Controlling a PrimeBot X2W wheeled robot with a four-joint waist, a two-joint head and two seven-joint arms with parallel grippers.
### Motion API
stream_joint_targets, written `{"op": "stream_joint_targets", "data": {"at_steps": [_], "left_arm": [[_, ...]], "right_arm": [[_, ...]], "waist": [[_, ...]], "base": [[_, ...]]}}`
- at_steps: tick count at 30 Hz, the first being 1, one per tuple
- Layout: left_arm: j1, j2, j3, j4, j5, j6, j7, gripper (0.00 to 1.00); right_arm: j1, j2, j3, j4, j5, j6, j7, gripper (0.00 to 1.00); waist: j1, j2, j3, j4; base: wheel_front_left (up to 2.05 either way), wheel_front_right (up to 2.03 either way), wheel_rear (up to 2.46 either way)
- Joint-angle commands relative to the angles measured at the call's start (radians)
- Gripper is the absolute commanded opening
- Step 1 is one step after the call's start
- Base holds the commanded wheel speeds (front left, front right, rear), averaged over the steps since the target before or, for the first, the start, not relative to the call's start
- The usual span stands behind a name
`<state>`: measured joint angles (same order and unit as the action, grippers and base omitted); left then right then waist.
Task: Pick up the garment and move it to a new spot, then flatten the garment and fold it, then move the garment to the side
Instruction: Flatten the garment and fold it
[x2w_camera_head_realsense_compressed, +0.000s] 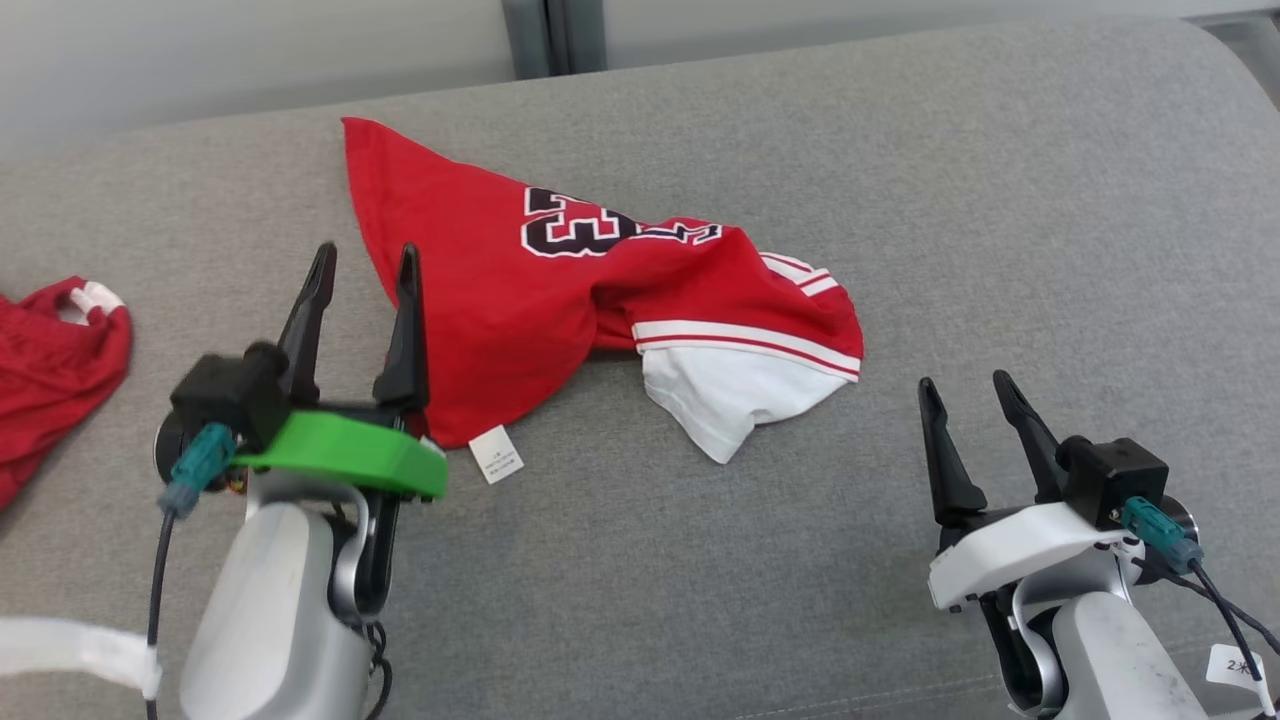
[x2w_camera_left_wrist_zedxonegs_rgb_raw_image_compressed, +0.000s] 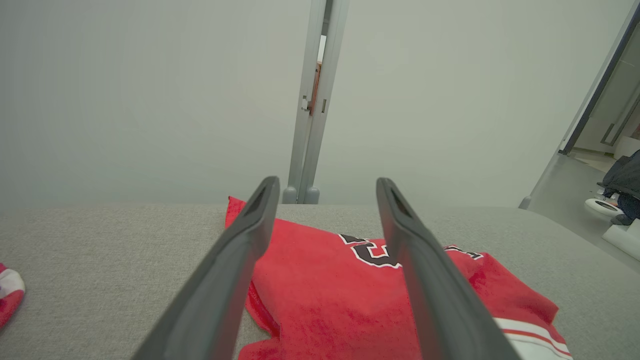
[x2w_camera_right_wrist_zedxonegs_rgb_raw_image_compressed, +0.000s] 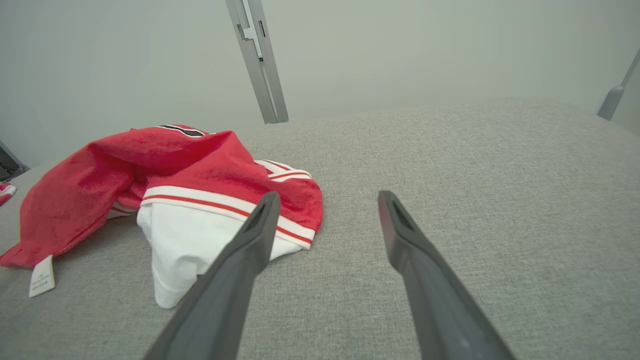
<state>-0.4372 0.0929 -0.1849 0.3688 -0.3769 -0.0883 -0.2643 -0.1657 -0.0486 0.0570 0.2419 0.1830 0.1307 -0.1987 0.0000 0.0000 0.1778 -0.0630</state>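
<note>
Head view has the garment (x2w_camera_head_realsense_compressed: 520, 310) bunched on the grey surface (x2w_camera_head_realsense_compressed: 900, 200), left gripper (x2w_camera_head_realsense_compressed: 365, 255) and right gripper (x2w_camera_head_realsense_compressed: 965, 378) both wide open, empty, so flattening looks next, each needing an edge.

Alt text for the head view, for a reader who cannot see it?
A crumpled red and white jersey lies on a grey fabric surface. The open left gripper stands at its left edge; the open right gripper is apart, lower right. Another red garment lies at far left.

Red jersey (x2w_camera_head_realsense_compressed: 520, 310) on grey cushion (x2w_camera_head_realsense_compressed: 1000, 250)
</note>
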Motion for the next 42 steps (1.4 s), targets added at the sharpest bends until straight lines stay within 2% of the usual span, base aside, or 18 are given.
{"op": "stream_joint_targets", "data": {"at_steps": [1, 4, 11, 18, 22, 27, 30, 36, 41, 42], "left_arm": [[0.062, -0.007, 0.020, -0.034, 0.009, -0.007, 0.000, 1.00], [0.161, -0.029, 0.041, -0.094, 0.019, -0.016, 0.000, 1.00], [0.325, -0.041, 0.085, -0.178, 0.032, -0.027, 0.000, 1.00], [0.364, -0.042, 0.087, -0.186, 0.045, -0.035, 0.000, 1.00], [0.349, -0.042, 0.087, -0.198, 0.039, -0.034, 0.000, 1.00], [0.324, -0.042, 0.076, -0.211, 0.018, -0.035, 0.000, 1.00], [0.312, -0.042, 0.063, -0.212, 0.011, -0.035, 0.000, 1.00], [0.288, -0.041, 0.053, -0.208, 0.006, -0.035, 0.000, 1.00], [0.274, -0.042, 0.055, -0.205, 0.004, -0.037, 0.000, 1.00], [0.273, -0.042, 0.058, -0.205, 0.005, -0.037, 0.000, 1.00]], "right_arm": [[0.019, -0.003, -0.005, -0.004, 0.006, 0.000, 0.007, 1.00], [0.030, -0.003, -0.018, -0.006, 0.009, 0.000, 0.016, 1.00], [0.056, -0.003, -0.027, 0.007, 0.020, 0.000, 0.026, 1.00], [0.057, -0.003, -0.053, 0.023, 0.026, 0.000, 0.035, 1.00], [-0.015, -0.003, -0.089, 0.057, 0.051, 0.000, 0.117, 1.00], [-0.176, -0.003, -0.118, 0.193, 0.050, 0.000, 0.321, 1.00], [-0.259, -0.003, -0.137, 0.282, 0.021, 0.000, 0.379, 1.00], [-0.374, -0.003, -0.157, 0.484, -0.003, 0.000, 0.436, 1.00], [-0.404, 0.000, -0.117, 0.589, -0.003, 0.000, 0.409, 1.00], [-0.409, 0.001, -0.110, 0.604, -0.003, 0.000, 0.396, 0.48]], "waist": [[0.0000, 0.0000, -0.055, 0.056], [0.0000, 0.0000, -0.067, 0.074], [0.0000, 0.0000, -0.089, 0.093], [0.0000, 0.0000, -0.089, 0.108], [0.0000, 0.0000, -0.072, 0.118], [0.0000, 0.0000, -0.036, 0.133], [0.0000, 0.0000, -0.011, 0.149], [0.0000, 0.0000, 0.032, 0.174], [0.0000, 0.0000, 0.044, 0.184], [0.0000, 0.0000, 0.044, 0.184]], "base": [[0.00, 0.00, 0.00], [0.00, 0.00, 0.00], [0.00, 0.00, 0.00], [0.00, 0.00, 0.00], [0.00, 0.00, 0.00], [0.00, 0.00, 0.00], [0.00, 0.00, 0.00], [0.00, 0.00, 0.00], [0.00, 0.00, 0.00], [0.00, 0.00, 0.00]]}}
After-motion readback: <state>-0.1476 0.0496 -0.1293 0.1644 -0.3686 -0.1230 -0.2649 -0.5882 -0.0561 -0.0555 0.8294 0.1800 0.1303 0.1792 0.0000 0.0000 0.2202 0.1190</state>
